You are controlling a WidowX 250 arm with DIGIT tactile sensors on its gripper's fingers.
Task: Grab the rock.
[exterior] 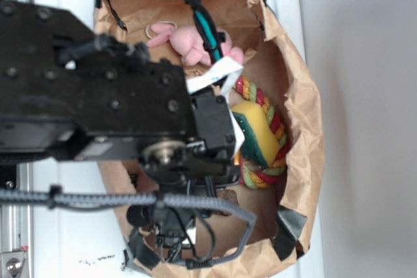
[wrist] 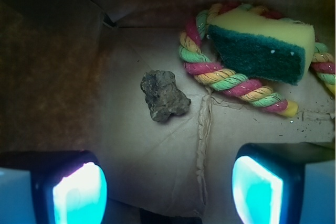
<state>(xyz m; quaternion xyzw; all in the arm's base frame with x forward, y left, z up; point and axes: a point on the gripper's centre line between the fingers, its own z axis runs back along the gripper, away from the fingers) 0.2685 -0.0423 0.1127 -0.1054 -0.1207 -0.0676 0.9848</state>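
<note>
In the wrist view the rock (wrist: 164, 96), a small lumpy dark brown-grey stone, lies on the brown paper floor of the bag. My gripper (wrist: 168, 192) hangs above it, open and empty, with the jaws wide apart. The left pad (wrist: 79, 195) and the right pad (wrist: 258, 190) glow cyan at the bottom of the frame, and the rock sits beyond the gap, slightly left of centre. In the exterior view the arm (exterior: 98, 96) covers part of the rock and the gripper's fingers.
A yellow-and-green sponge (wrist: 262, 45) (exterior: 255, 133) rests on a coloured rope ring (wrist: 231, 85) (exterior: 264, 177) right of the rock. A pink plush bunny (exterior: 192, 42) lies at the back of the brown paper bag (exterior: 303, 122). The bag's walls rise all round.
</note>
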